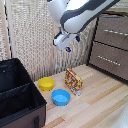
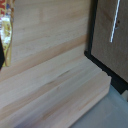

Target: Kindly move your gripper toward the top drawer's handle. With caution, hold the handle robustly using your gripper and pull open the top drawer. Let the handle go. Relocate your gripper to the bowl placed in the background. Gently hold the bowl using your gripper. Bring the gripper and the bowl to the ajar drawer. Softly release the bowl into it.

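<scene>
white arm angled down, gripper point(image 1: 72, 44) hanging above the table.

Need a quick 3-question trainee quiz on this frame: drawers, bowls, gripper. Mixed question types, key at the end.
1. True or false: the top drawer is already pulled open.
2. Which bowl lies nearer the black case in the exterior view? A) yellow bowl B) blue bowl C) neither, they are stacked
3. Fill in: the gripper hangs in the air with its fingers holding ____.

Key:
1. False; its front sits flush with the dresser, handle untouched.
2. A
3. nothing
</scene>
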Available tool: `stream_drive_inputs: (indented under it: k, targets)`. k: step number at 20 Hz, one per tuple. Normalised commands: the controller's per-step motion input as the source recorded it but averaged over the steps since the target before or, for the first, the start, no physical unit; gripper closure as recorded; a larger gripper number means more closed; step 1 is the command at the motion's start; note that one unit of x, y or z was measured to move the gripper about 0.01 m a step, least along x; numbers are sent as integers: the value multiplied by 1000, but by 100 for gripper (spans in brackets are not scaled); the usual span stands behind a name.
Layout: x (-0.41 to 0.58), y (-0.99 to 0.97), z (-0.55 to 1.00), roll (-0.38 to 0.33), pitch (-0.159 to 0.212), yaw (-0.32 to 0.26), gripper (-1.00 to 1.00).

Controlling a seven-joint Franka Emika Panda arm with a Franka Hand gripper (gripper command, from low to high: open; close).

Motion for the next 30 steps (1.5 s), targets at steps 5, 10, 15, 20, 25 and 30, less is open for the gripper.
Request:
stream_drive_inputs:
  k: [5, 10, 15, 20, 25, 30]
  targets:
    - [75, 0, 102, -375, 21, 68, -100]
    - [178, 0, 94, -375, 21, 43, -100]
    - [109, -306, 162, -306, -3, 17, -100]
    - [0, -703, 228, -196, -66, 12, -100]
    - [3, -785, 213, -161, -66, 14, -100]
    - [117, -720, 68, -137, -47, 51, -100]
